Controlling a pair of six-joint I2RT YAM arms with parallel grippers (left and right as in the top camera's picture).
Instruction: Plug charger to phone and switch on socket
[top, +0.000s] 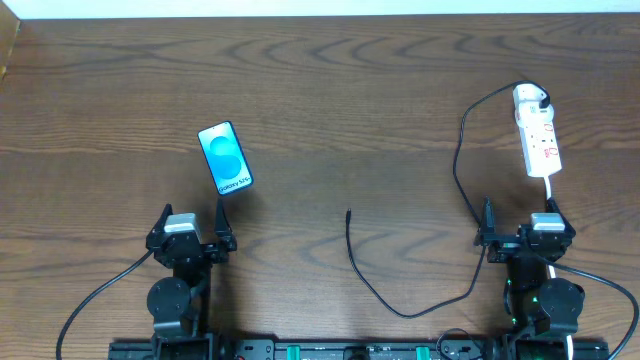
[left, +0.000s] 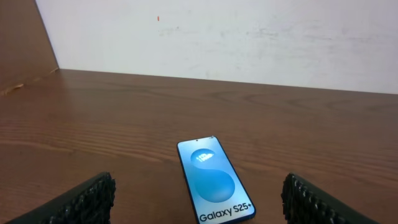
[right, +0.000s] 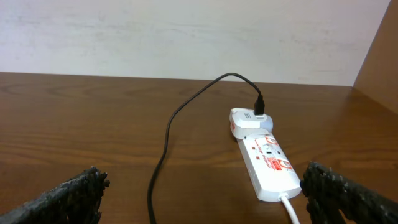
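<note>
The phone (top: 225, 158) lies flat on the wooden table, cyan screen up, left of centre; in the left wrist view the phone (left: 213, 180) sits just ahead of my jaws. My left gripper (top: 192, 213) (left: 199, 202) is open and empty, just short of it. The white socket (top: 536, 132) (right: 267, 163) lies at the far right, with the charger's white adapter (right: 247, 121) plugged into its far end. The charger cable (top: 462, 170) (right: 166, 138) loops down the table to its free plug tip (top: 348, 213). My right gripper (top: 518, 215) (right: 205, 199) is open and empty, just short of the socket.
A white cord (right: 291, 208) leaves the socket's near end toward my right arm. A white wall (left: 217, 37) backs the table, with a brown panel (left: 25, 43) at the left edge and another (right: 380, 56) at the right.
</note>
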